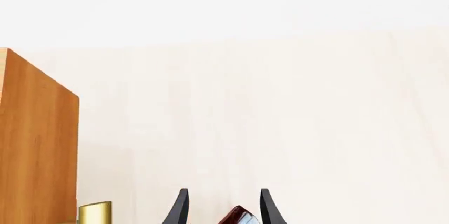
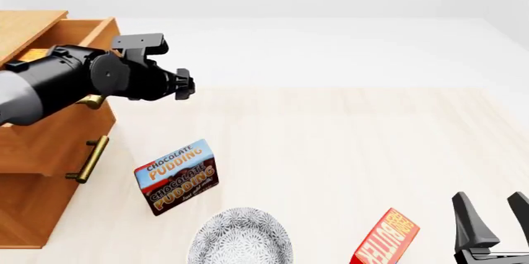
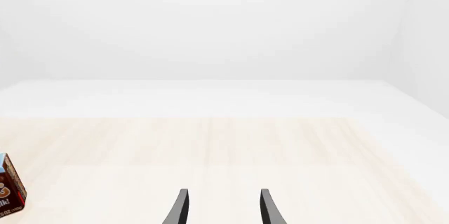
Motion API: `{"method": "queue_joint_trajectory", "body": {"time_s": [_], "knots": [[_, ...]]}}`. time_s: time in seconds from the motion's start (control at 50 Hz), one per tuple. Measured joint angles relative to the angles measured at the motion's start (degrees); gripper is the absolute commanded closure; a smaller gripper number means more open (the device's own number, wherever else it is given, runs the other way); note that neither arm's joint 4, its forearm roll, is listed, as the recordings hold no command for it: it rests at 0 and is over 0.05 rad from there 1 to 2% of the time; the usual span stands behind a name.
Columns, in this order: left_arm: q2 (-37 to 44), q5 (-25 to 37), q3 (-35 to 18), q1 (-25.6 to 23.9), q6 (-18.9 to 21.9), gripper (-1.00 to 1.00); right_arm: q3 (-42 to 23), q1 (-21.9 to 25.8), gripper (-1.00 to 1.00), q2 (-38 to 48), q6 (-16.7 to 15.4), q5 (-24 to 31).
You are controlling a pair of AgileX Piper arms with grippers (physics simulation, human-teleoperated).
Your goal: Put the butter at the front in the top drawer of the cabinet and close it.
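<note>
One butter box (image 2: 387, 239), red with "BUTTER" lettering, lies on the table at the front right. My right gripper (image 2: 496, 220) is open and empty just right of it; its fingers (image 3: 181, 208) show over bare table. The cabinet (image 2: 33, 152) stands at the far left with its top drawer (image 2: 87, 31) pulled open. A small orange patch shows inside the drawer behind my left arm; I cannot tell what it is. My left gripper (image 2: 182, 84) is open and empty in the air beside the drawer's front. In the left wrist view (image 1: 224, 211) the cabinet's side (image 1: 35, 140) is close by.
A chocolate pudding box (image 2: 176, 177) stands in front of the cabinet; it also shows in the right wrist view (image 3: 10, 187). A white patterned plate (image 2: 240, 239) lies at the front edge. The lower drawer's brass handle (image 2: 89, 158) sticks out.
</note>
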Motion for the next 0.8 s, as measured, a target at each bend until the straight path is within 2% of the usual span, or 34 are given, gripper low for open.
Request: {"method": "queue_joint_trajectory", "body": {"time_s": [0.8], "knots": [[-3.2,1.6,2.0,5.1,1.2,-1.0,0.0,0.0,-1.0,0.0,0.0,0.0]]}}
